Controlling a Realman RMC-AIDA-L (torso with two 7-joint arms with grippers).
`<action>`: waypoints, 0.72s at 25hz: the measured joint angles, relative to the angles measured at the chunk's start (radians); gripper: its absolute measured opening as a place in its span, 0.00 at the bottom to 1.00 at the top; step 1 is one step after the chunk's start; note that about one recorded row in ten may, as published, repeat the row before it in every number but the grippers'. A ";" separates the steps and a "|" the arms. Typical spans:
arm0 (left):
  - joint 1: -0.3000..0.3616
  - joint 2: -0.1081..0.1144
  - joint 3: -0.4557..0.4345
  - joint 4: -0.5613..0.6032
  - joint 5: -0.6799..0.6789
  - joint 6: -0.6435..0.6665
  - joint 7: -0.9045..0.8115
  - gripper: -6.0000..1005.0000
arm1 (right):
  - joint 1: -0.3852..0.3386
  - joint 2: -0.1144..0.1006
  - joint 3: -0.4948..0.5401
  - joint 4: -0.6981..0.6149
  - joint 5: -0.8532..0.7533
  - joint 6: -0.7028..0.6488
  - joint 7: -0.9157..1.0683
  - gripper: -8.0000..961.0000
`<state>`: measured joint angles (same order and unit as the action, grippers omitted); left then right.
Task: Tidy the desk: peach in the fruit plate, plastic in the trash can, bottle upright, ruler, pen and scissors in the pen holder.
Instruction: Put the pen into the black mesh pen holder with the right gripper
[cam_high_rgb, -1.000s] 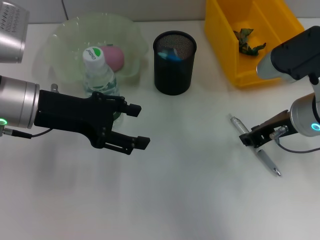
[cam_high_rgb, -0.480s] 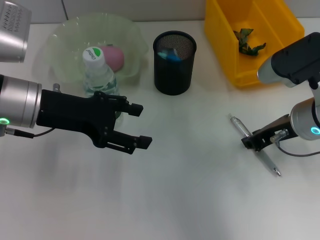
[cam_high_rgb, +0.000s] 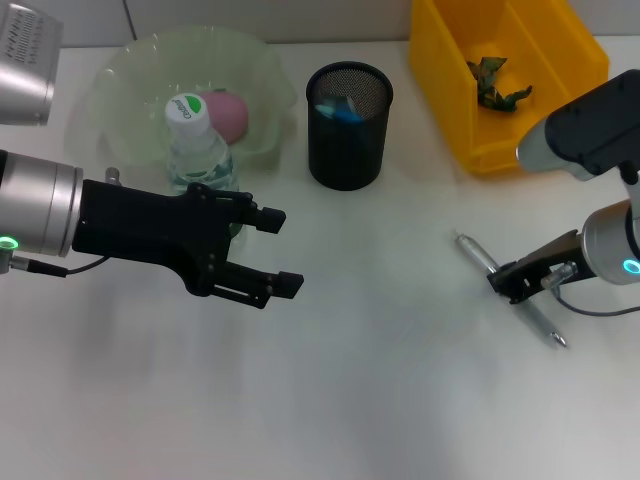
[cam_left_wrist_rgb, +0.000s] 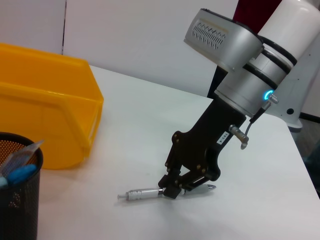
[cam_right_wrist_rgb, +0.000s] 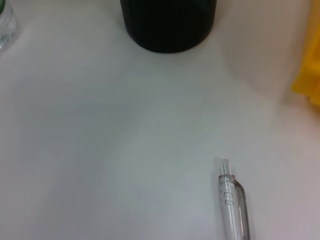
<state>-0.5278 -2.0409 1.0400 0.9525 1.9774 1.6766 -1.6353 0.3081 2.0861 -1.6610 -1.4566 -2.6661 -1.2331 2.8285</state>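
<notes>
Right gripper (cam_high_rgb: 512, 281) pinches the pen (cam_high_rgb: 478, 254) mid-barrel on the desk and has dragged it slightly outward, so the lift toward the holder (cam_high_rgb: 348, 125) looks imminent; left gripper (cam_high_rgb: 283, 250) hangs spread.

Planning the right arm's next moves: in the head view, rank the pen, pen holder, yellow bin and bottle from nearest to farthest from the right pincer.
1. Pen, on the table at the right pincer.
2. Yellow bin, behind it.
3. Pen holder, centre back.
4. Bottle, far left, by the left pincer.
</notes>
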 joint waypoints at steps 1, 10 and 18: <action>0.000 0.000 0.000 0.000 0.000 0.000 0.000 0.85 | -0.010 0.000 0.000 -0.019 0.001 0.002 -0.001 0.13; 0.004 -0.001 0.000 0.005 0.000 0.000 -0.001 0.85 | -0.163 0.000 0.131 -0.281 0.257 0.123 -0.173 0.13; 0.008 -0.004 0.000 0.002 -0.005 0.000 0.000 0.85 | -0.129 -0.003 0.218 0.065 1.096 0.372 -0.829 0.14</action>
<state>-0.5198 -2.0451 1.0401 0.9546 1.9722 1.6765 -1.6356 0.1796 2.0831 -1.4435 -1.3912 -1.5702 -0.8613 1.9999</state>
